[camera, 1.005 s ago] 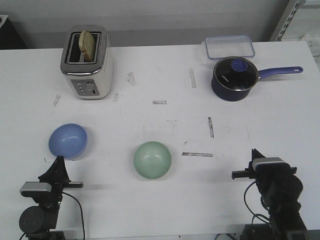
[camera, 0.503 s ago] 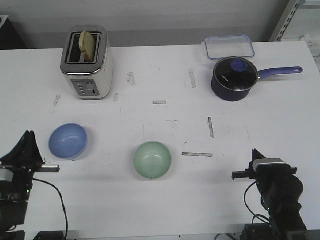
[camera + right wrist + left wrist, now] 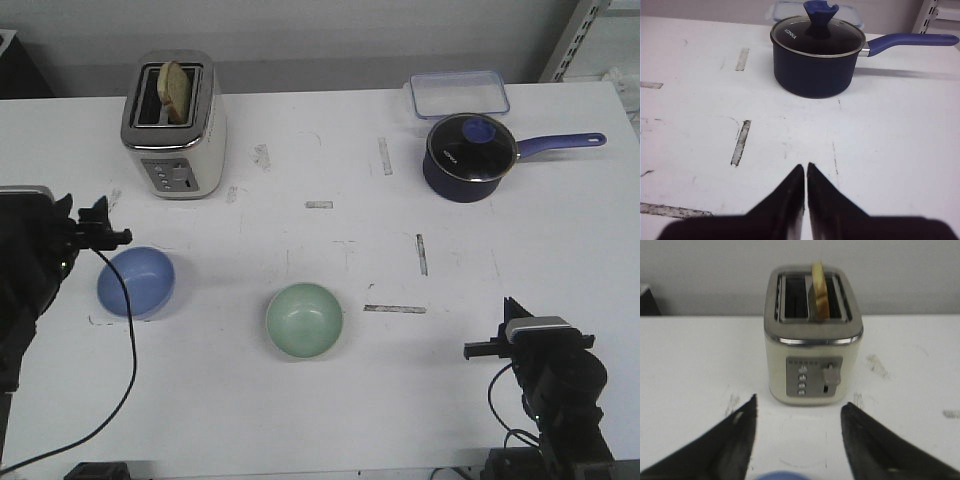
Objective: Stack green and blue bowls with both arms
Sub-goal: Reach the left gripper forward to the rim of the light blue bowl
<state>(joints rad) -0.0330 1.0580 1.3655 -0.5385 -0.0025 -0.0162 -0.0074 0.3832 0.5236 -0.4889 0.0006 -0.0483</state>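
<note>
Periwinkle-blue glossy bowl (image 3: 136,282) sits upright toward the white table's (image 3: 330,400) left edge, near its front; mint-green glossy bowl (image 3: 305,319) also upright, nearer the front edge around the middle, well apart, so nothing is stacked yet. Left gripper (image 3: 100,230) hovers just behind the blue bowl's far rim, fingers spread, holding nothing, likely lined up for a rim grasp; wrist view shows the bowl rim only at the bottom edge. Right gripper (image 3: 487,348) parked near the front right corner, fingers pressed together, empty, well apart from the green bowl.
</note>
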